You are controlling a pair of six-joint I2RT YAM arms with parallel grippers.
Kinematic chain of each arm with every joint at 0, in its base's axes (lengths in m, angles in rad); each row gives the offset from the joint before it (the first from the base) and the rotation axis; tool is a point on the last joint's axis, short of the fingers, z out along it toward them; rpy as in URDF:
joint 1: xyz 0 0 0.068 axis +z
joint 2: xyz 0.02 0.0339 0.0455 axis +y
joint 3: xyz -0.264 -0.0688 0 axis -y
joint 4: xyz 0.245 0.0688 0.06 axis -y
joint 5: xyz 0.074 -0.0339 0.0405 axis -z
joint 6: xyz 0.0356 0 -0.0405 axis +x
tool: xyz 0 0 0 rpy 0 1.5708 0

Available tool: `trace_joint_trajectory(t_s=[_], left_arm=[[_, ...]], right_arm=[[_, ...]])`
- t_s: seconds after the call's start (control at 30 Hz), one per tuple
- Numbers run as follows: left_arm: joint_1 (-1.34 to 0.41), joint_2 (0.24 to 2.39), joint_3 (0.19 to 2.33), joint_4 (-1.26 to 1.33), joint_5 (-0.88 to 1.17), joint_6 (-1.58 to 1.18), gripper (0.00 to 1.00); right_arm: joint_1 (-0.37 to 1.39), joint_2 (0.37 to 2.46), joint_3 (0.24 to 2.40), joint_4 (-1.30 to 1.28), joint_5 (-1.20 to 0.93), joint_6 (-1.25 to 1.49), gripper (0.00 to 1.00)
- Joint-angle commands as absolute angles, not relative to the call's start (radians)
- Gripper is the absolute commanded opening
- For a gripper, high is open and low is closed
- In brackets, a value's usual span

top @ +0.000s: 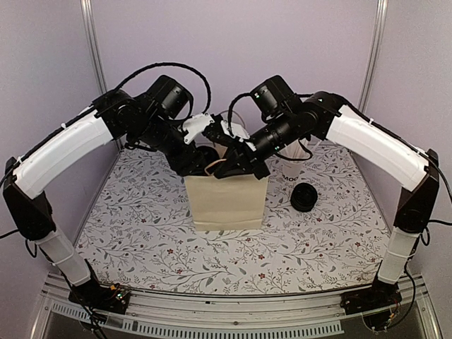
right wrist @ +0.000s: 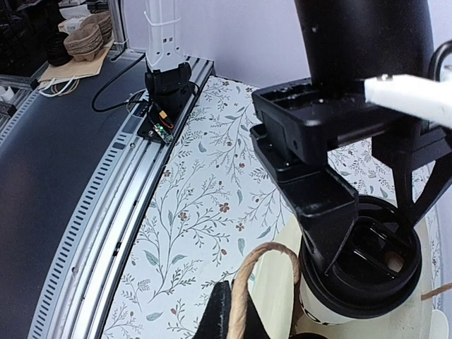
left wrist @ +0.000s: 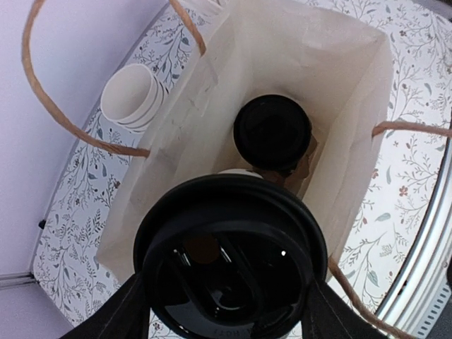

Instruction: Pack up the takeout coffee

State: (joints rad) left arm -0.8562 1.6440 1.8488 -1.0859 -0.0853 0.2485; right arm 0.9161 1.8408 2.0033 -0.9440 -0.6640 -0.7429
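Left claw [left wrist: 227, 307] grips white, black-lidded cup [left wrist: 229, 233] over the bag [left wrist: 339, 92].

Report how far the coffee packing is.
Done: one lidded cup stands in the bag. In hand: left gripper holds a second cup over the opening; right gripper seems to pinch a handle. Left: lower and release it.

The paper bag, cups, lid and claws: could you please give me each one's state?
paper bag: upright, mouth open.
held cup: lidded, over the bag's mouth.
cup in bag: lidded, upright.
loose lid: on no cup, beside the bag.
left claw: gripping held cup.
right claw: shut.
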Motion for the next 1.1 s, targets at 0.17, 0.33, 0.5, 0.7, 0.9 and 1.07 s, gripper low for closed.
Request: trace_joint_trajectory(t_s=[0.17, 0.33, 0.5, 0.7, 0.9, 1.07], left_arm=[[-0.857, 1.623, 1.789, -1.136, -0.04, 0.205, 0.41], [-0.867, 1.629, 1.773, -1.143, -0.037, 0.205, 0.41], [-0.885, 1.64, 1.759, -1.156, -0.038, 0.203, 0.41], [-0.945, 1.669, 1.781, -1.196, -0.088, 0.165, 0.41], [-0.978, 1.692, 1.819, -1.246, -0.115, 0.109, 0.42], [-0.988, 1.681, 1.809, -1.284, -0.124, 0.07, 0.42]], right_arm=[[0.985, 1.805, 2.075, -1.041, -0.689, -0.785, 0.0], [0.997, 1.806, 2.086, -1.055, -0.697, -0.785, 0.0], [1.007, 1.804, 2.089, -1.059, -0.698, -0.781, 0.0], [1.014, 1.822, 2.08, -1.059, -0.682, -0.782, 0.0], [1.024, 1.838, 2.076, -1.073, -0.682, -0.787, 0.02], [1.035, 1.832, 2.059, -1.082, -0.665, -0.793, 0.02]])
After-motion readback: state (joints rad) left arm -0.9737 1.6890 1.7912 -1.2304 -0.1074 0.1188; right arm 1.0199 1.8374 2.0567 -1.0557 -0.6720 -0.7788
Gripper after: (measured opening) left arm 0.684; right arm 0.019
